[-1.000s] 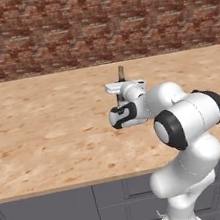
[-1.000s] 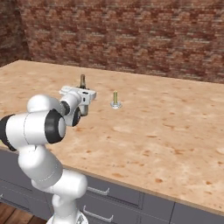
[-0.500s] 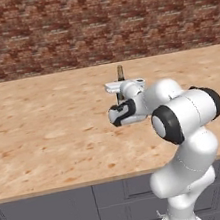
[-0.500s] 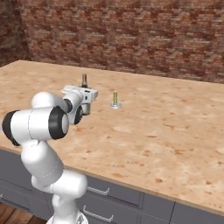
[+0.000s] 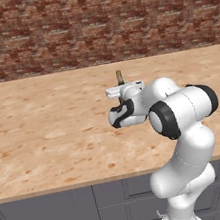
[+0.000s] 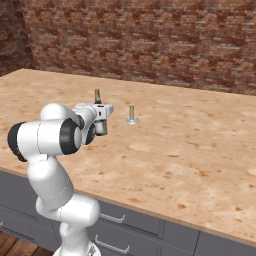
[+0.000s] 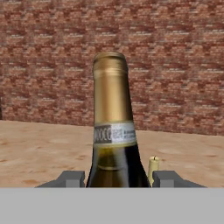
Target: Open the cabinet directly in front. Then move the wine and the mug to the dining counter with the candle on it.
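- I see the wine (image 7: 113,127) upright between the two dark fingers (image 7: 71,179), one tip on each side of its shoulder, so the gripper (image 7: 118,179) is partly closed around the bottle.
- From the right base view, the bottle neck rises above the hand over the dining counter (image 6: 200,145).
- The candle (image 6: 132,114) stands on that top, near the bottle.

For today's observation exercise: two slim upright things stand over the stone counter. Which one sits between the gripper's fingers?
The wine, the tall dark bottle with the gold foil neck, stands between the fingers of the gripper. The candle is shorter, pale yellow, and stands apart on its dish.
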Controlling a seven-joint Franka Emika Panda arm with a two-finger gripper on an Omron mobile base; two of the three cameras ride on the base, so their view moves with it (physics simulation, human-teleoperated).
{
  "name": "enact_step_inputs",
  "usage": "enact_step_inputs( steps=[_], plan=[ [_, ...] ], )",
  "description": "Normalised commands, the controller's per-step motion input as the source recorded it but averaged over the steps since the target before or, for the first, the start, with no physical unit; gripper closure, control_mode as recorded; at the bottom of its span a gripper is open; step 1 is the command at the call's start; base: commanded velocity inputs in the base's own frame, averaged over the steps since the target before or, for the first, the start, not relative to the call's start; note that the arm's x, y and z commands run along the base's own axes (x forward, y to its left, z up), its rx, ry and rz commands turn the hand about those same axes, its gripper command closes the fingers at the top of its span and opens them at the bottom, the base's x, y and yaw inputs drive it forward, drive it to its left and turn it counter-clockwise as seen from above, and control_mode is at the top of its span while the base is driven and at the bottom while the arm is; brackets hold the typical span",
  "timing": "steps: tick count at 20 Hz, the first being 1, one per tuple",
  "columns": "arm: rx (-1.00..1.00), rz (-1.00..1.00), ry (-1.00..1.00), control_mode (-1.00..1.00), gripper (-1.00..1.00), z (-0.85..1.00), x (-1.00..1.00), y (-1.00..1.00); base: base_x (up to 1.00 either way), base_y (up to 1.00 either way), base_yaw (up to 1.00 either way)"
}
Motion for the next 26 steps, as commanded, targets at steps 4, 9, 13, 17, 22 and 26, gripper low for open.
enact_step_inputs(
  steps=[4, 9, 13, 17, 22, 26],
  plan=[
    [0.00, 0.00, 0.00, -1.00, -1.00, 0.00, 0.00, 0.00, 0.00, 0.00, 0.00],
    [0.00, 0.00, 0.00, -1.00, -1.00, 0.00, -0.02, 0.00, 0.00, 0.00, 0.00],
    [0.00, 0.00, 0.00, -1.00, -1.00, 0.00, 0.00, 0.00, 0.00, 0.00, 0.00],
    [0.00, 0.00, 0.00, -1.00, -1.00, 0.00, 0.00, 0.00, 0.00, 0.00, 0.00],
    [0.00, -0.02, 0.00, -1.00, -1.00, 0.06, 0.00, 0.00, 0.00, 0.00, 0.00],
    [0.02, -0.07, 0.00, -1.00, -1.00, 0.75, -0.13, 0.00, 0.00, 0.00, 0.00]
  ],
)
